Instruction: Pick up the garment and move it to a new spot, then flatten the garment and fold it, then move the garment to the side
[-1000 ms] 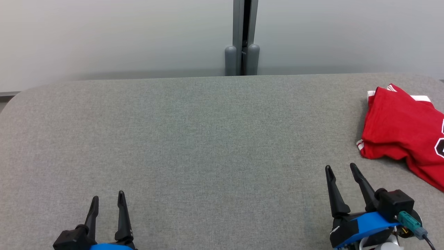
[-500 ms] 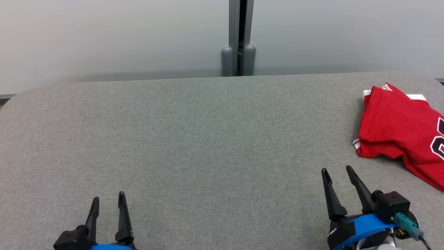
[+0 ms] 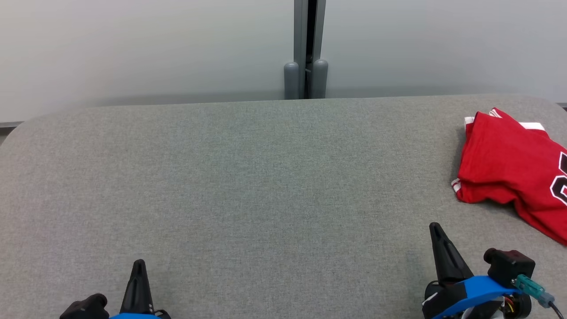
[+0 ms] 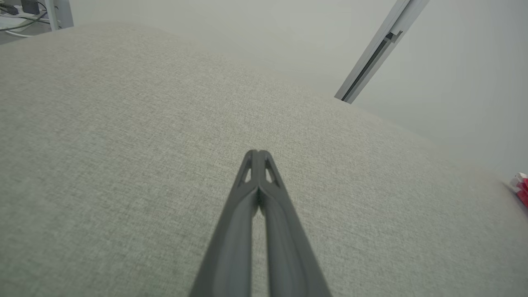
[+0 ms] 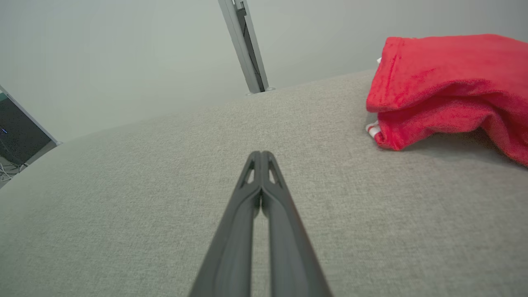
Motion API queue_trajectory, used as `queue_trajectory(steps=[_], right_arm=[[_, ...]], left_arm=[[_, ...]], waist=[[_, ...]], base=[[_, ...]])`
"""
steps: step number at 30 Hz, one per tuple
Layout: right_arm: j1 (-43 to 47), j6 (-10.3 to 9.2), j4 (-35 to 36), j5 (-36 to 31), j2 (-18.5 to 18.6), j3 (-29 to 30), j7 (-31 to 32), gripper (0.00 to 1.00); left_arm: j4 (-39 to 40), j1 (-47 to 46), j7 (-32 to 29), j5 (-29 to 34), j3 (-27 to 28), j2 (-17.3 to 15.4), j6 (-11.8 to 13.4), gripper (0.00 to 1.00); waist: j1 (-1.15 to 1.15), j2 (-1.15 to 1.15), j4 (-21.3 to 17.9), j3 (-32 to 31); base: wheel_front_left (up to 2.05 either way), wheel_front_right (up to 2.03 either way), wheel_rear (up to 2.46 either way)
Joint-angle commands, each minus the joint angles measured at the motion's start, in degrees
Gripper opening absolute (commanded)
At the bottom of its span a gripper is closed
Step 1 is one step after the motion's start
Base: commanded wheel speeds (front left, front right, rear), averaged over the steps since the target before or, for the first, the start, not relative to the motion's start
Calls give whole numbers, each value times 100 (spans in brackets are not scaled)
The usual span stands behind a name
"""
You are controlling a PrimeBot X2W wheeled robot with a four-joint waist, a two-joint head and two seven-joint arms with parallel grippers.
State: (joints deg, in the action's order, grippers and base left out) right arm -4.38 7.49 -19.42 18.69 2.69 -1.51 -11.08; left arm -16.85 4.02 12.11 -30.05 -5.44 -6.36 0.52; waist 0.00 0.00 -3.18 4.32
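The garment, a red jersey with white trim and a black number, lies folded at the far right of the grey table, running off the head view's right edge. It shows again as a red bundle at the upper right of the right wrist view, and its edge peeks in at the left wrist view's right side. My right gripper is shut on nothing, a short way in front of the garment and to its left. At the lower left my left gripper is also shut and holds nothing.
A grey wall with a vertical metal rail stands just behind the table's far edge. Wide bare grey fabric stretches between the two grippers and across the table's left side. Cables and equipment lie beyond the table's left corner.
Both grippers have shut from open. Each has drawn back slightly toward the bottom of the head view. The garment lies where it did.
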Motion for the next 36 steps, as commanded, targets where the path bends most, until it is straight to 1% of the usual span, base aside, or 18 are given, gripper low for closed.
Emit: queue_trajectory(steps=[1, 18, 36], right_arm=[[-68, 0, 110, 184, 26, 28, 29, 0], [-105, 0, 216, 1856, 55, 175, 398, 0], [-138, 0, 311, 3301, 70, 315, 732, 0]], left_arm=[[90, -160, -25, -137, 71, -2, -27, 0], [143, -373, -444, -1530, 330, 74, -208, 0], [186, -552, -812, -2745, 563, 148, -362, 0]], waist=[[0, 0, 3, -2], [0, 0, 49, -63], [0, 0, 98, -127]], base=[[0, 0, 0], [0, 0, 0], [0, 0, 0]])
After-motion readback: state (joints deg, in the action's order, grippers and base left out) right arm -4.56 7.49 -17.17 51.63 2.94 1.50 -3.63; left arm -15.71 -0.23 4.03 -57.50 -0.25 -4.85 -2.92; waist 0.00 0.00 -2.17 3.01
